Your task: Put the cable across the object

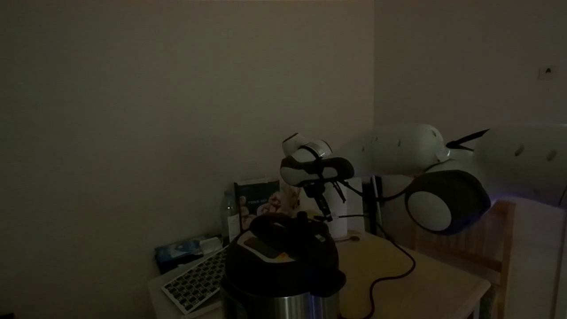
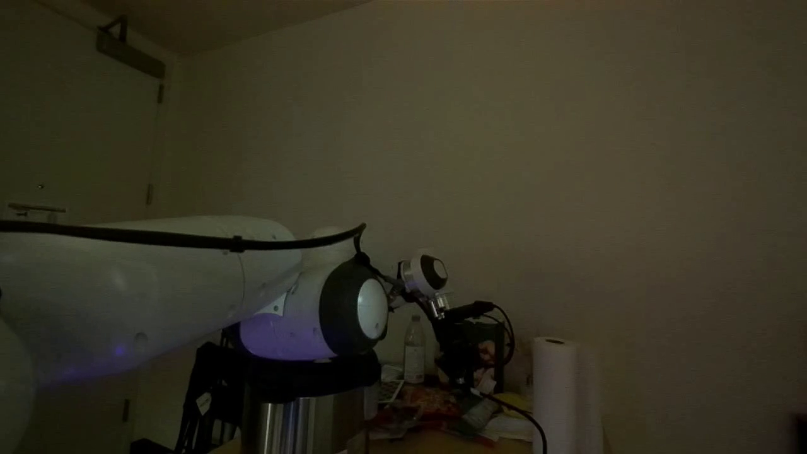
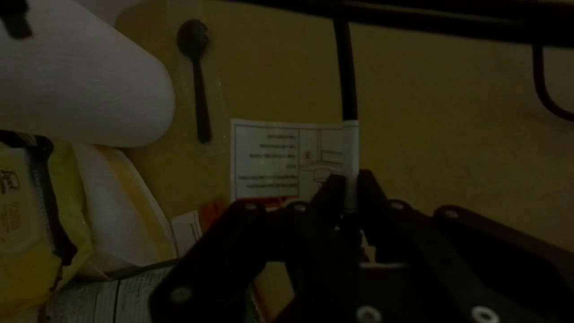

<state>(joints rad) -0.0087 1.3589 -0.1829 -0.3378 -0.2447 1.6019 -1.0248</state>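
Observation:
The black cable runs from my gripper across the air and down in loose curves onto the wooden table. It also hangs from the gripper in an exterior view. In the wrist view the fingertips are closed around the cable at its white paper label. The cable's end between the fingers is dark and hard to make out. A pressure cooker with a black lid, perhaps the object, stands near the gripper; it also shows in an exterior view.
Behind stand a bottle, a dark food bag and a paper towel roll. A keyboard lies beside the cooker. A wrapped spoon and a yellow pack lie on the table. A chair stands by it.

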